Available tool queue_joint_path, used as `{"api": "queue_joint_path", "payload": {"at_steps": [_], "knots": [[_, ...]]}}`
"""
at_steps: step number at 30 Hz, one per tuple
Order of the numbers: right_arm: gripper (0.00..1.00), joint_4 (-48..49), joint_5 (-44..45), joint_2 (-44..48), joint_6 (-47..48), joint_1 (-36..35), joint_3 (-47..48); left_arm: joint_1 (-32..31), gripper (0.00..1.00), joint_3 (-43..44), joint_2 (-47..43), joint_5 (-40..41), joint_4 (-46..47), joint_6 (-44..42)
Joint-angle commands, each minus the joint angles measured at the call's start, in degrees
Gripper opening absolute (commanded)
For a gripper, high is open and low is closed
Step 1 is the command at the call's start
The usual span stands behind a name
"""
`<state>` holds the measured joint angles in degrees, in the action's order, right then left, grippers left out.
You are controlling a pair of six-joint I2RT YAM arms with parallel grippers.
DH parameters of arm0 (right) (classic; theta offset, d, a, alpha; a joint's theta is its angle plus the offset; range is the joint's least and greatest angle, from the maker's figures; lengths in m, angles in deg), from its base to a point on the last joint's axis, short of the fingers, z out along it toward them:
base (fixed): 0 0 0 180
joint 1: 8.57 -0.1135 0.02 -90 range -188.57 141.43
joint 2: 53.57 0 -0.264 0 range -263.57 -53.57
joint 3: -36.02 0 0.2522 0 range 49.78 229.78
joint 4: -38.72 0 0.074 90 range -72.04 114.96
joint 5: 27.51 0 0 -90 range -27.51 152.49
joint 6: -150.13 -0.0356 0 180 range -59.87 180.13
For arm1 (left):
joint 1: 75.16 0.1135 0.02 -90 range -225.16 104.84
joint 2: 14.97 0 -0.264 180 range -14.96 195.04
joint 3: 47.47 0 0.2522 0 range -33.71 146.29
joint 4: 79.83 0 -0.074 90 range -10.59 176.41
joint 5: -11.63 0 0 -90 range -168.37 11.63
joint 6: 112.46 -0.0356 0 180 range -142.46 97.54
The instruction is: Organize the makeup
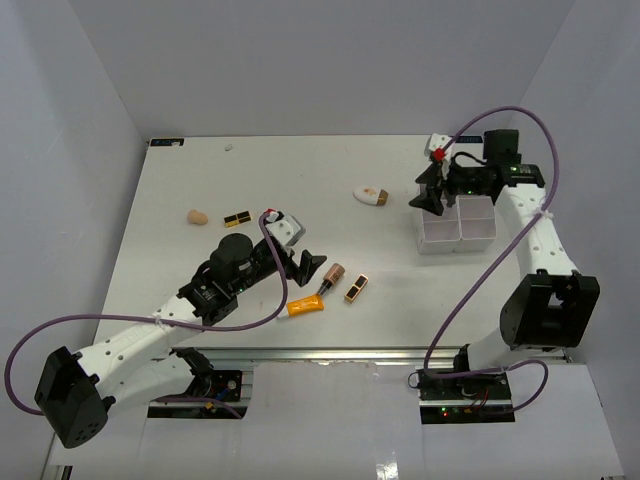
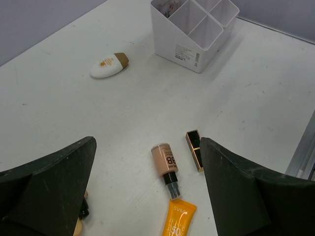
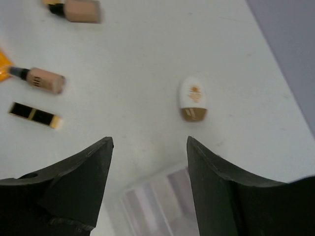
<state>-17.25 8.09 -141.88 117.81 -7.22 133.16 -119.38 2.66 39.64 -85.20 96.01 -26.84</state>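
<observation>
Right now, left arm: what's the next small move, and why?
Probably swing the left gripper back and to the left, away from the beige foundation bottle. Its jaws stand wide open and empty above the table, and the bottle lies between them in the wrist view. The orange tube and a black-gold case lie close by, so moving clear seems safest.

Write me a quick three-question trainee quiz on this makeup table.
1. True or false: the orange tube lies on the table, outside the white organizer.
2. Which lies nearest the organizer? A sponge; B white oval compact; C orange tube.
3. How many black-and-gold cases are on the table?
Key: 1 true; 2 B; 3 two.
</observation>
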Motion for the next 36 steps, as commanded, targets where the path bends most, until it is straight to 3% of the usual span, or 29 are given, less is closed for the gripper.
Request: {"api": "queue_joint_path", "payload": {"at_steps": [1,12,23,29,33,36], "knots": [[0.71,8.5,4.1,4.0,-17.0,-8.4,-7.0,1.2,0.98,2.9,1.2,0.2,-2.5,2.2],[0.73,7.8,9.9,-0.5,-33.6,-19.2,-6.6,4.0,0.98,3.7,3.5,3.3,-3.4,6.0],[0.72,7.3,9.3,2.4,-32.5,-20.2,-11.3,9.9,0.97,6.7,9.7,-0.5,-6.3,12.2],[0.74,7.9,1.8,6.0,-27.3,-18.0,-17.2,17.6,0.78,8.2,10.7,-0.1,-9.1,19.9],[0.73,8.2,-1.0,8.1,-25.7,-15.6,-19.5,22.9,0.55,10.0,10.1,0.8,-17.1,29.9],[0.73,8.6,-2.5,9.6,-25.3,-15.3,-20.5,25.8,0.49,10.1,9.2,3.6,-22.0,35.8]]}}
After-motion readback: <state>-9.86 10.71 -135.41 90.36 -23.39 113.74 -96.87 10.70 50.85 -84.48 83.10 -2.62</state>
